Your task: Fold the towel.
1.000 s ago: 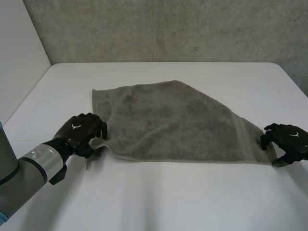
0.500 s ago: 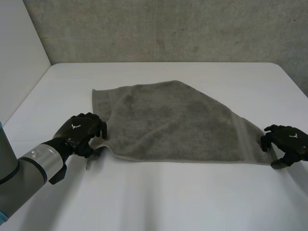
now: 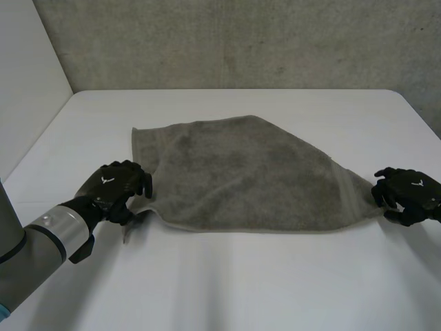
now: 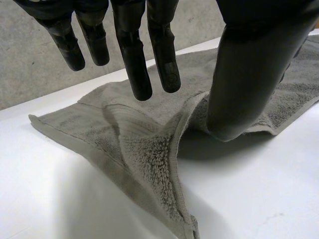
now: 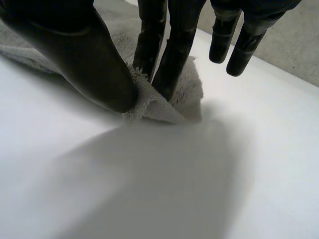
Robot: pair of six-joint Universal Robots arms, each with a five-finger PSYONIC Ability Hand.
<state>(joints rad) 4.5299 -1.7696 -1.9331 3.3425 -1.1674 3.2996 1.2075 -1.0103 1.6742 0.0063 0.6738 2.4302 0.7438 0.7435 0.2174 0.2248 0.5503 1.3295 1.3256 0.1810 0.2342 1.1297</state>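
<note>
On white table (image 3: 227, 296), towel (image 3: 248, 172) corner pinched in right robot hand (image 3: 408, 196)

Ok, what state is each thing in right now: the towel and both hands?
Towel: unfolded, spread on the table, edge raised at the left hand.
Left hand: open, thumb against the raised edge, fingers above it.
Right hand: shut on the towel's near-right corner, pinched between thumb and fingers.

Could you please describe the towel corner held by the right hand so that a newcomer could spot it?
On the white table a grey towel lies spread wide. Follow its near edge to the right hand. The corner there is bunched up and is the only one pinched between thumb and fingers.
</note>
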